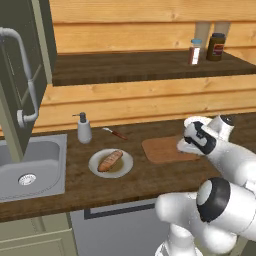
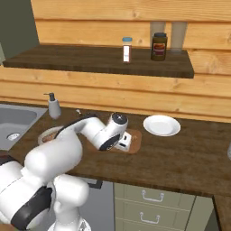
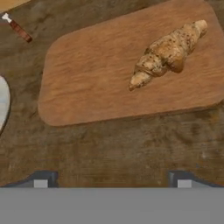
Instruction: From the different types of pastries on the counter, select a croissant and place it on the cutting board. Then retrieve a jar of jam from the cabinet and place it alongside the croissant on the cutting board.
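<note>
— wooden kitchen, then: plank wall, dark counter (image 1: 150,177) underneath. what's the gripper (image 3: 112,181) doing?

— hanging above the counter just off the near edge of the cutting board (image 3: 94,76), fingers (image 3: 41,180) spread wide with nothing between them.

— and the croissant (image 3: 168,53)?

— lying on the cutting board, toward one end, clear of the fingers.

— what else sits around the board?

— a small knife with a reddish handle (image 1: 115,133) just past the board's far corner, on the counter. further on that side a white plate with an elongated pastry (image 1: 110,162), then a soap dispenser (image 1: 83,128) and the grey sink (image 1: 30,167). on the board's other side an empty white plate (image 2: 161,125).

— the jam?

— can't pick out a red jar. on the wall shelf above the board stand a blue-capped bottle (image 2: 127,49) and a dark brown jar (image 2: 159,46), side by side.
</note>
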